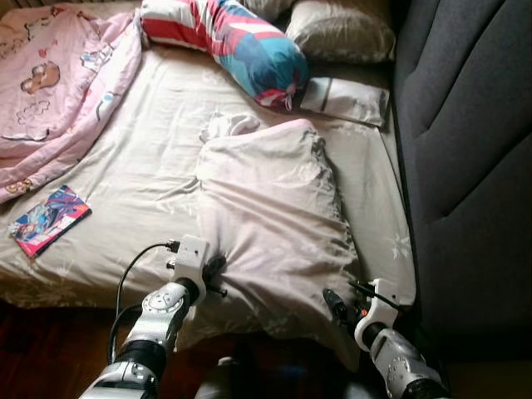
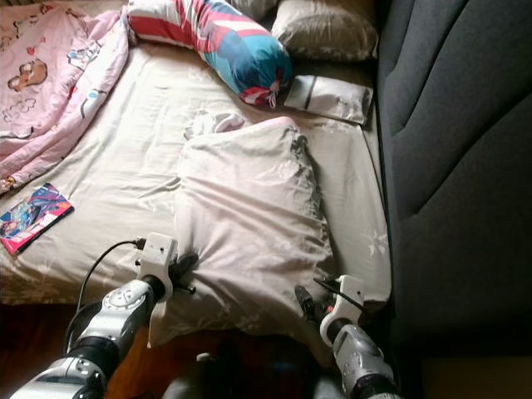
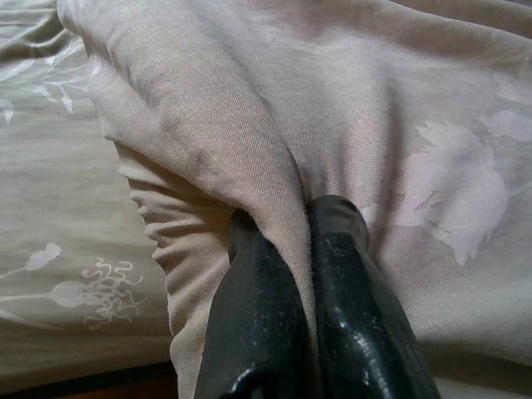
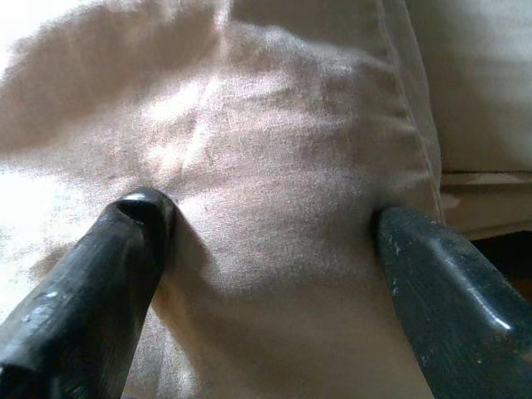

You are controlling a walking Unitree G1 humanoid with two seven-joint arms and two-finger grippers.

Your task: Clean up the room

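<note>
The left gripper (image 3: 303, 249) pinches a thin fold of the pillow (image 1: 274, 216) at its near left edge; the right gripper (image 4: 266, 241) is spread wide against the near right corner. The pillow lies mid-bed, overhanging the near edge. Lifted now, the fold could slip free and the pillow slide off. Beyond lie a book (image 1: 48, 220) and bolster (image 1: 241, 41).

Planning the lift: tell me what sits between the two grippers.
The beige pillow: left gripper pinches its fabric, right gripper straddles its corner, per the wrist views.
</note>
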